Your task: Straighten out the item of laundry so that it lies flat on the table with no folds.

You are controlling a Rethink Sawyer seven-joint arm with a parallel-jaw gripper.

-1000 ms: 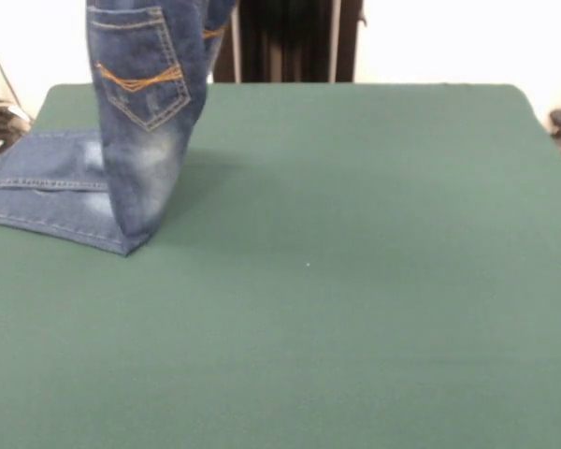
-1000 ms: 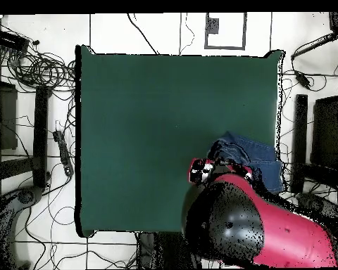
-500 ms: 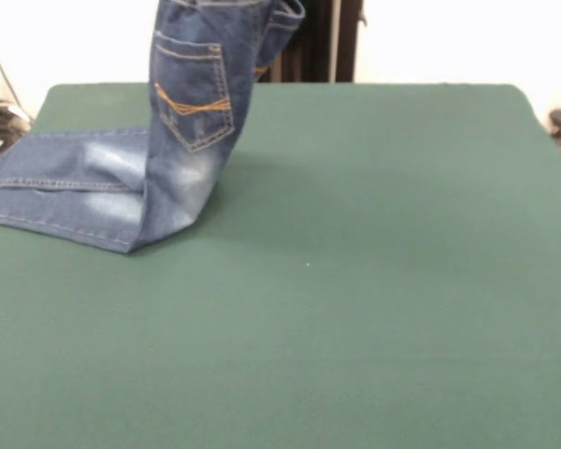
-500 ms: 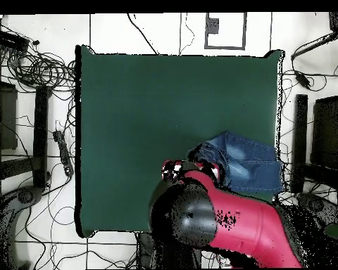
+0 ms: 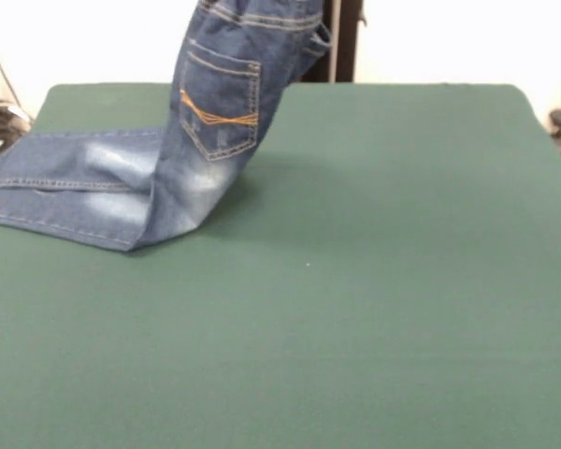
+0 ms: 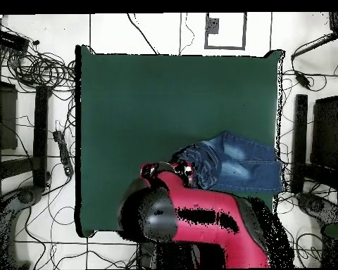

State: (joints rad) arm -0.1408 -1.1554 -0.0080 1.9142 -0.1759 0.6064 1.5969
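- This is a robotics lab or test room, not a home.
- A large table [image 6: 129,105] with a dark green felt-like top fills the middle of the overhead view. It stands on a pale floor marked with dark lines.
- Loose black cables [image 6: 38,67] lie coiled and tangled on the floor at the upper left and down the left side of the overhead view.
- Dark equipment stands [image 6: 300,140] flank the table's right edge in the same view.
- A red and black robot arm [image 6: 200,225] fills the lower middle of the overhead view.
- In the front view, plain white walls [image 5: 449,42] stand behind the table.
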